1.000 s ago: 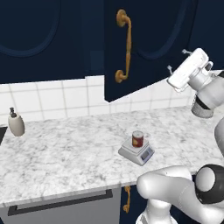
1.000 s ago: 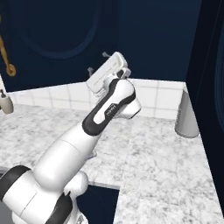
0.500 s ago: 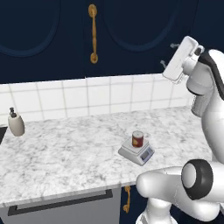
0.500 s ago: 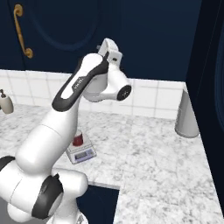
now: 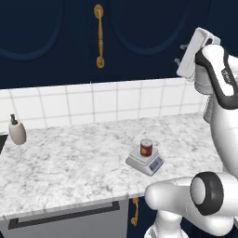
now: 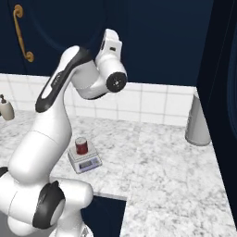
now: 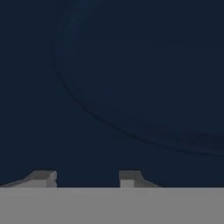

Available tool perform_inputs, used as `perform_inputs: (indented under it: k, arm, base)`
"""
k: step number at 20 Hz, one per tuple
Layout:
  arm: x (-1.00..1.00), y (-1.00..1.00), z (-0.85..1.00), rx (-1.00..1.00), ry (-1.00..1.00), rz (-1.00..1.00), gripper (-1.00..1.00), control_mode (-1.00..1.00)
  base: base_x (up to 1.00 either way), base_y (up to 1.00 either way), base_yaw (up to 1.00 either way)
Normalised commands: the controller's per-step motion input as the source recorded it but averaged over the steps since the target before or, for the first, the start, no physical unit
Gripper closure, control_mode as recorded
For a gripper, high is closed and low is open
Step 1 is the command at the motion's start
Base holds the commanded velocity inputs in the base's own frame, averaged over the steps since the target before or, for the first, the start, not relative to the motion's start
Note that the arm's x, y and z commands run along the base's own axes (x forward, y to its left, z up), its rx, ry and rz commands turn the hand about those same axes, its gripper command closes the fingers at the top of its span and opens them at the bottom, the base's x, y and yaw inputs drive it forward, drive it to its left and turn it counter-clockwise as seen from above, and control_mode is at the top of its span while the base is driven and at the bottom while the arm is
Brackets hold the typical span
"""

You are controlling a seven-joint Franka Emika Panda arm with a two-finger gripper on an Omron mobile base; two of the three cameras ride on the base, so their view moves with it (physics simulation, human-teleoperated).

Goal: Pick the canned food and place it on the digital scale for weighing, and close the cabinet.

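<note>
The dark-red canned food (image 5: pixel 146 148) stands upright on the plate of the light-grey digital scale (image 5: pixel 145 162), mid-counter; the can (image 6: pixel 81 145) and scale (image 6: pixel 84 160) also appear in the right base view. The navy cabinet door (image 5: pixel 139 32) with its gold handle (image 5: pixel 98 35) lies flush with its neighbour. My gripper (image 5: pixel 179 53) is raised high at the right, its tips against or very near that door. In the hand view the arched door panel (image 7: pixel 131 87) is very close, and my gripper (image 7: pixel 86 178) is open with nothing between the fingertips (image 7: pixel 43 177).
A soap dispenser (image 5: pixel 17 131) stands at the counter's left end. A grey cylinder (image 6: pixel 198 122) stands at the back right, next to a tall dark navy panel (image 6: pixel 222 92). Below the counter's front edge sits a grey drawer (image 5: pixel 65 221).
The cabinet door, ajar a second ago, has swung to the left and now lies shut. My hand followed it up and towards the wall cabinets. Can and scale stayed put.
</note>
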Motion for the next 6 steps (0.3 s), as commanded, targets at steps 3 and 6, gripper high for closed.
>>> perform_inputs:
  k: [3,6]
  arm:
    - [0.3,0.58,-0.2,0.0,-0.15,-0.07,-1.0,-1.0]
    - [0.88,0.79,-0.41,0.0,-0.05,-0.1,-1.0,-1.0]
  base:
    - [0.0,0.0,0.0]
    - [0.0,0.0,0.0]
